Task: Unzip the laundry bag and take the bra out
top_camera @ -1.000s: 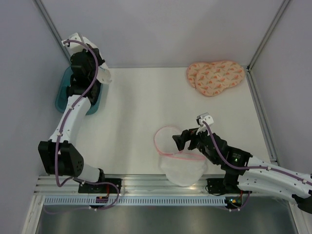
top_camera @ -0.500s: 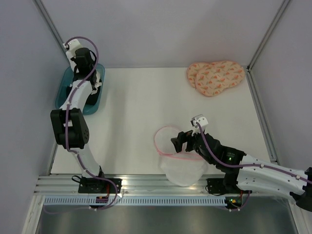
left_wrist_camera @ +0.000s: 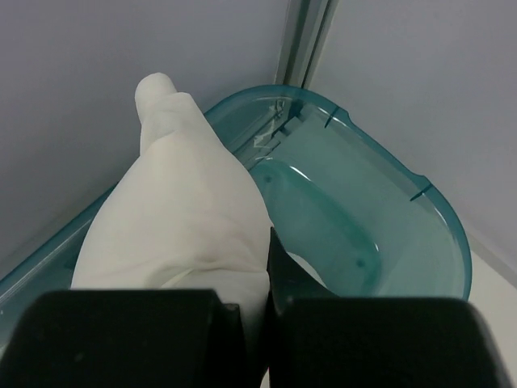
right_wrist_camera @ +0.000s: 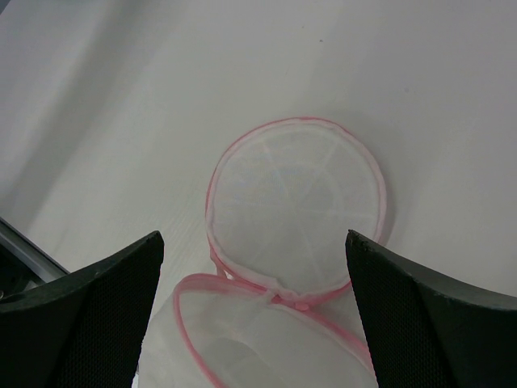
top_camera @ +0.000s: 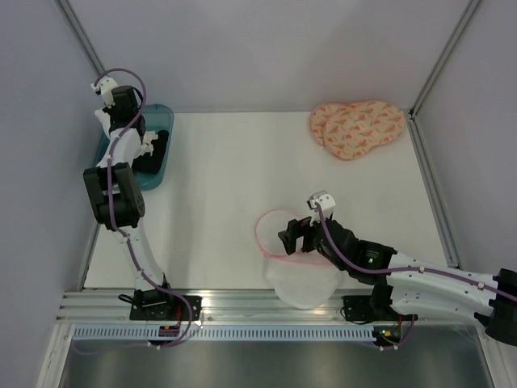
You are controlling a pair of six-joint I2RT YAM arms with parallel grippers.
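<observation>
Left gripper (left_wrist_camera: 260, 283): my jaws are drawn nearly together and clamp a fold of the bra (left_wrist_camera: 182, 214), a plain white soft garment that bunches up ahead of my fingers in the left wrist view. The bra hangs over the far-left part of the teal basin (left_wrist_camera: 440, 212); whether its fabric touches the basin wall I cannot tell. In the overhead view this arm reaches to the far left corner of the table (top_camera: 234, 178), where the basin sits against the frame post. Right gripper (right_wrist_camera: 252, 242): my jaws stand wide apart and grip nothing. They hover above the laundry bag (right_wrist_camera: 295, 198), one finger on each side of it in the right wrist view, with no contact visible. The laundry bag lies on the table near its front edge, right of centre, and is unzipped: its two round mesh halves with pink edging are spread flat side by side, joined at one point along the pink zip. Nothing shows through the white mesh of either half. The half nearer the arm bases overlaps the table's front edge in the overhead view. A peach patterned pad (top_camera: 357, 128) lies at the far right corner, well apart from both grippers.
</observation>
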